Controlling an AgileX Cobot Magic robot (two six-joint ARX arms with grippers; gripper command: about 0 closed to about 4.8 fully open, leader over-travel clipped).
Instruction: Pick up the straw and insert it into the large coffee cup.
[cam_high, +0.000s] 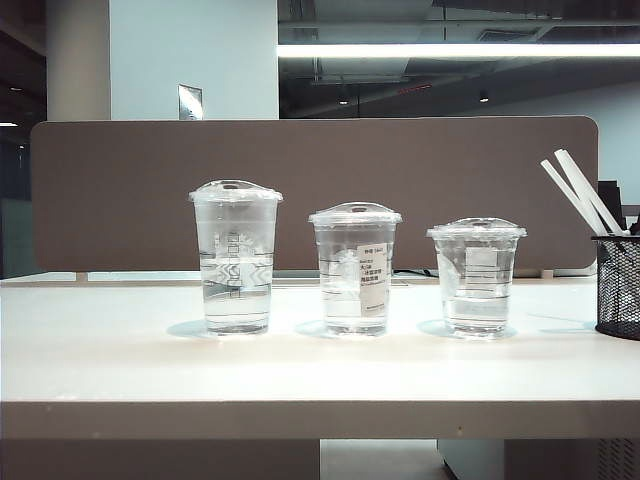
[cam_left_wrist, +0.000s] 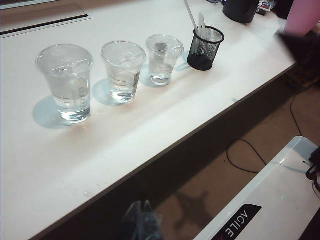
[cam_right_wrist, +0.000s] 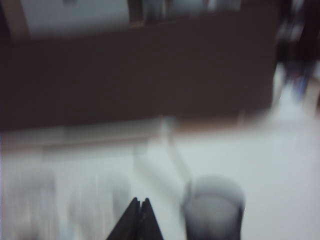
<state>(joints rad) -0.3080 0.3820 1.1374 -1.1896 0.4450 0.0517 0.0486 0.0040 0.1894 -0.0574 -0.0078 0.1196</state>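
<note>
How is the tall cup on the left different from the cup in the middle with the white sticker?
The large coffee cup is taller than the medium cup but about as wide. The large coffee cup has only a faint white printed pattern, while the medium cup wears a white label sticker with writing. The large coffee cup stands at the row's left end; the medium cup stands between it and the short cup. Both are clear, domed-lidded, and hold some clear liquid.

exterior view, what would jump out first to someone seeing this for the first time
Three lidded clear cups stand in a row mid-table, stepping down in height: the large coffee cup at the left, a medium cup with a white label, then a squat short cup. At the right edge, white straws lean out of a black mesh holder. No arm shows there; the left gripper and right gripper appear shut in their wrist views.
</note>
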